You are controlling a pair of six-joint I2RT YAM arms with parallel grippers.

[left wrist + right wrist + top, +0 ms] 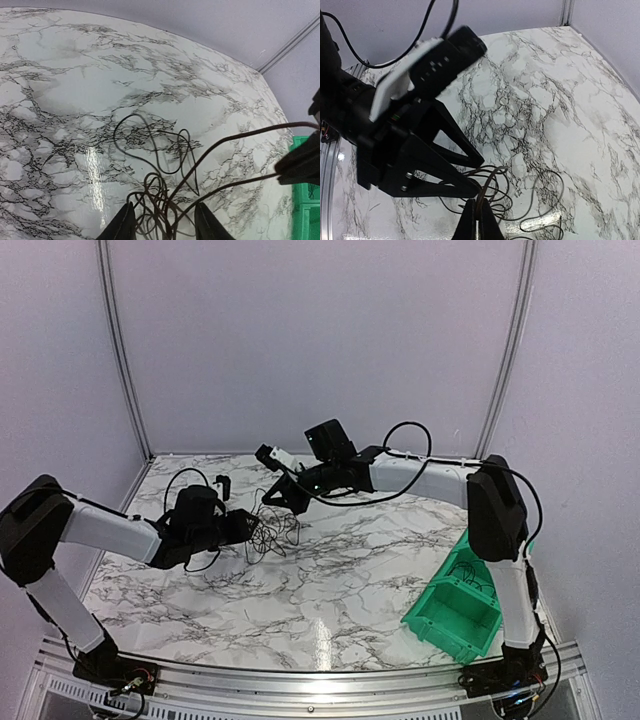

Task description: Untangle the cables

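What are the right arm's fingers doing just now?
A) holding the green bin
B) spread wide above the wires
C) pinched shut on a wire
C: the right fingers meet tip to tip with a strand of the cables caught between them.

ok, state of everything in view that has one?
left gripper: open, strands passing between its fingers.
right gripper: shut on the cables.
cables: tangled, a couple of strands rising slack to the right gripper.
green bin: sitting off to the right, neither gripper touching it.
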